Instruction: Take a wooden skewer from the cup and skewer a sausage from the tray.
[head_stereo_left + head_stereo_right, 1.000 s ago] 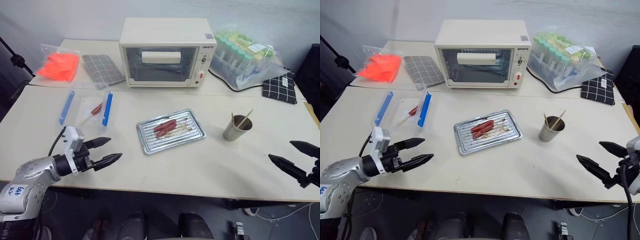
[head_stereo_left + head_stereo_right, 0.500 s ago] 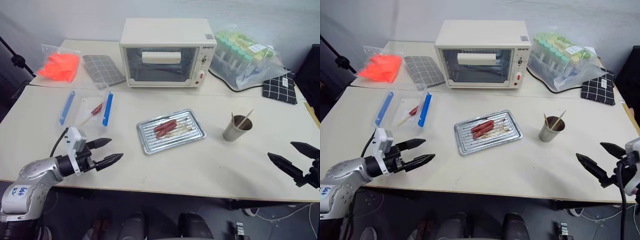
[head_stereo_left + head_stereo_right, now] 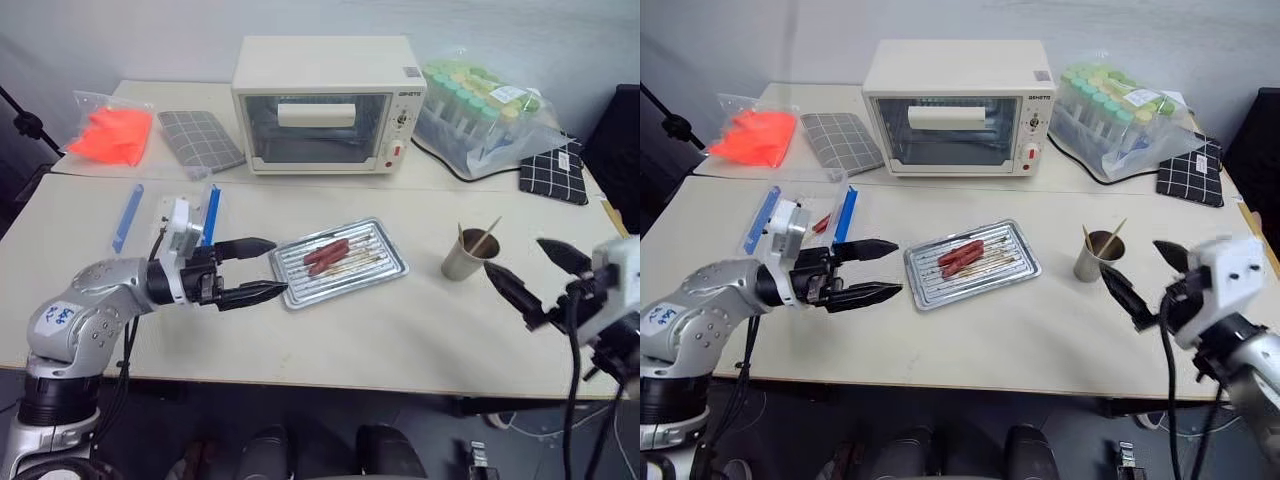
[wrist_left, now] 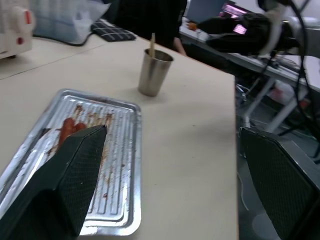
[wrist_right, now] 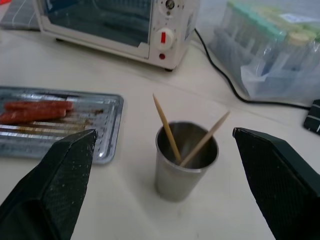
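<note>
The grey-beige cup stands right of the tray and holds two wooden skewers leaning apart. On the ribbed bottom of the silver tray, mid-table, lie dark red sausages side by side. My left gripper is open and points level at the tray's left end, its lower fingertip by the rim. Its wrist view looks over the tray toward the cup. My right gripper is open just right of the cup, pointing at it and touching nothing.
A cream toaster oven stands behind the tray. A bag of capped tubes and a black checked cloth sit at the back right. An orange packet, a grey checked cloth and a clear bag with blue strips lie at the left.
Both arms rose and swung inward. The left gripper moved right to the tray's left end. The right gripper moved left to beside the cup. Both stayed open.
</note>
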`<move>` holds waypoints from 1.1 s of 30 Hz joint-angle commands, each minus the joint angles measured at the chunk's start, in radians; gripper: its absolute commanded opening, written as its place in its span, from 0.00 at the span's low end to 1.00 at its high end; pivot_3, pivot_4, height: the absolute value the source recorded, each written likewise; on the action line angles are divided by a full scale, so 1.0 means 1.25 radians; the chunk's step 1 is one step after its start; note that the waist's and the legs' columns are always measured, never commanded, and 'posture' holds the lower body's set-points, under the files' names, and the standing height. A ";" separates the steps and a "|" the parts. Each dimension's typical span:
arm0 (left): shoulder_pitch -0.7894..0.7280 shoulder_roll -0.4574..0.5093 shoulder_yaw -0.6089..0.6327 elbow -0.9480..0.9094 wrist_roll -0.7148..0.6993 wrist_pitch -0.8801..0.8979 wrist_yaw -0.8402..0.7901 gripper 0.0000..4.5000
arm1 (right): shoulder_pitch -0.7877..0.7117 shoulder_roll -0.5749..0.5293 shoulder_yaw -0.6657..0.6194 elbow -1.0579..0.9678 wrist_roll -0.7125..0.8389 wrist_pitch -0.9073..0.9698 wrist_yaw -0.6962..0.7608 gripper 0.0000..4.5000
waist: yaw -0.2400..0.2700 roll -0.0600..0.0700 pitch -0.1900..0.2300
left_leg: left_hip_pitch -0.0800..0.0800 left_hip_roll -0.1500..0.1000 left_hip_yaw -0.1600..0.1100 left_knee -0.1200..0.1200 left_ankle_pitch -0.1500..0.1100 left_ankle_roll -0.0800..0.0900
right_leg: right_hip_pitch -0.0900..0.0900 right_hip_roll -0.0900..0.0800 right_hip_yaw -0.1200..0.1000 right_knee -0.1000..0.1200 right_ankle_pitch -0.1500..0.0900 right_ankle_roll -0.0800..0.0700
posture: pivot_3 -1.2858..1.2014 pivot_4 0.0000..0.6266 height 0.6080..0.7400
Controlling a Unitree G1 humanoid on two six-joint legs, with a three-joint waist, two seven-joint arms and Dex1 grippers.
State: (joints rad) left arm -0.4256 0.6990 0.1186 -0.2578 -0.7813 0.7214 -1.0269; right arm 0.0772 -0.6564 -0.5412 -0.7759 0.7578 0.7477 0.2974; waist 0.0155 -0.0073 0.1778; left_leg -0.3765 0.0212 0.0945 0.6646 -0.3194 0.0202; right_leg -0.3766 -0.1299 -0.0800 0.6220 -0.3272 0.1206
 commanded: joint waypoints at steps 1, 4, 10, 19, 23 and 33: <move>-0.042 -0.014 -0.022 0.016 -0.003 -0.005 -0.018 1.00 | -0.046 0.012 0.066 0.014 -0.044 -0.003 -0.049 1.00 | 0.001 0.000 0.000 | 0.000 0.000 0.000 0.000 0.000 0.000 | 0.000 0.000 0.000 0.000 0.000 0.000 | 0.52 0.24 1.00; -0.068 -0.028 -0.041 0.034 0.011 -0.015 -0.022 1.00 | -0.110 0.029 0.158 0.088 -0.115 -0.033 -0.065 1.00 | 0.001 0.000 0.000 | 0.000 0.000 0.000 0.000 0.000 0.000 | 0.000 0.001 -0.001 0.002 0.000 0.000 | 0.52 0.24 1.00; -0.053 -0.018 -0.035 0.026 0.012 -0.016 -0.025 1.00 | -0.173 0.055 0.223 0.202 -0.205 -0.090 -0.051 0.96 | -0.003 0.000 0.000 | -0.001 0.000 0.001 0.000 0.000 0.000 | -0.001 0.001 -0.002 0.002 0.000 0.000 | 0.52 0.24 1.00; -0.034 -0.009 -0.019 0.009 0.015 -0.025 -0.005 1.00 | -0.244 0.091 0.263 0.321 -0.265 -0.150 -0.018 0.66 | -0.014 0.000 0.000 | -0.001 0.000 0.001 0.000 0.000 0.000 | -0.001 0.000 -0.003 0.002 0.000 0.000 | 0.52 0.24 1.00; -0.029 -0.009 -0.014 0.006 0.017 -0.029 0.003 1.00 | -0.246 0.101 0.270 0.332 -0.282 -0.156 -0.008 0.55 | -0.014 0.000 0.000 | -0.001 0.000 0.000 0.000 0.000 0.000 | -0.001 0.000 -0.003 0.002 0.000 0.000 | 0.52 0.24 1.00; -0.034 -0.021 -0.020 0.017 0.026 -0.045 0.012 1.00 | -0.244 0.122 0.248 0.321 -0.283 -0.157 -0.002 0.11 | -0.014 0.000 0.000 | -0.001 0.000 0.000 0.000 0.000 0.000 | -0.001 0.000 -0.002 0.002 0.000 0.000 | 0.52 0.24 1.00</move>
State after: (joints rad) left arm -0.4598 0.6750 0.0747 -0.2210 -0.7519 0.6867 -1.0145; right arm -0.2212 -0.5052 -0.2039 -0.3453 0.4026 0.5661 0.2916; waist -0.0022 -0.0079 0.1783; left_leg -0.3774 0.0218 0.0951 0.6643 -0.3192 0.0207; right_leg -0.3772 -0.1298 -0.0832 0.6250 -0.3272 0.1210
